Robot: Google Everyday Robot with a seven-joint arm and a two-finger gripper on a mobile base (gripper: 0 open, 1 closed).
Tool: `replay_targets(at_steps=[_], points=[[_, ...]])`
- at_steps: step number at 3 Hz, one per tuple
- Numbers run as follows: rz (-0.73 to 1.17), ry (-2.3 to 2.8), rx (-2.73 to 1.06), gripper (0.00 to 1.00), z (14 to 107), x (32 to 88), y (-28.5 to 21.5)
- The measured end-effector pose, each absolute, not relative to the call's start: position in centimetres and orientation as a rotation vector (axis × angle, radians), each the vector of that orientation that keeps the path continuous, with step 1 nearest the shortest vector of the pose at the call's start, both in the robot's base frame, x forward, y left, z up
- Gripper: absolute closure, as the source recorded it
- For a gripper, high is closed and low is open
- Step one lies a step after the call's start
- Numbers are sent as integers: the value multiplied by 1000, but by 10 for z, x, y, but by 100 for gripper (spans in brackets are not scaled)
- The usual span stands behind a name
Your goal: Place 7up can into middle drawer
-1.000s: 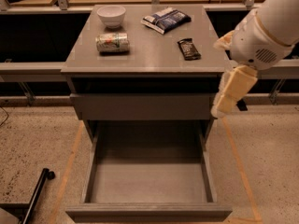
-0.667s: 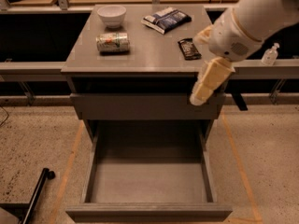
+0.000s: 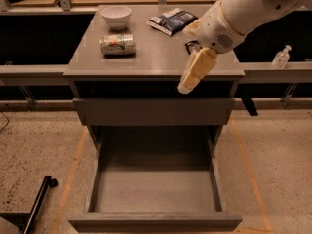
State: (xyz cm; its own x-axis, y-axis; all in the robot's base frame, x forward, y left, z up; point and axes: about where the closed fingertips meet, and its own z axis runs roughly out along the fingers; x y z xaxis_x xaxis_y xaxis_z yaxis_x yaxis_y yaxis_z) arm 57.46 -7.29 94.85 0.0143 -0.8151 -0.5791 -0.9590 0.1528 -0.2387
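Gripper [image 3: 184,86]: hangs at the front edge of the cabinet top [image 3: 146,65], right of centre, pointing down and to the left. It carries nothing. It is open. The white arm [image 3: 234,13] rises from it to the upper right.

7up can [image 3: 117,44]: lies on its side on the cabinet top, well to the left of the gripper and slightly behind it, apart from it.

Middle drawer [image 3: 155,222]: pulled out, directly below and in front of the gripper. Its grey floor and both side walls are in view.

Closed drawer front [image 3: 153,111]: just below the gripper.

White bowl [image 3: 116,16]: upright, behind the can, far left of the gripper.

Snack bag [image 3: 171,21]: lies flat behind the gripper.

Dark candy bar [image 3: 191,46]: just behind the gripper, largely hidden by the wrist.

Clear bottle [image 3: 282,57]: stands on a ledge well to the right.
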Motion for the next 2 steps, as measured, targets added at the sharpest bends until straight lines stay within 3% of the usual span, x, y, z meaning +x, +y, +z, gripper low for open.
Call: replay_targets(at_steps=[2], points=[[382,1866,-1539,0,924,591,-68]])
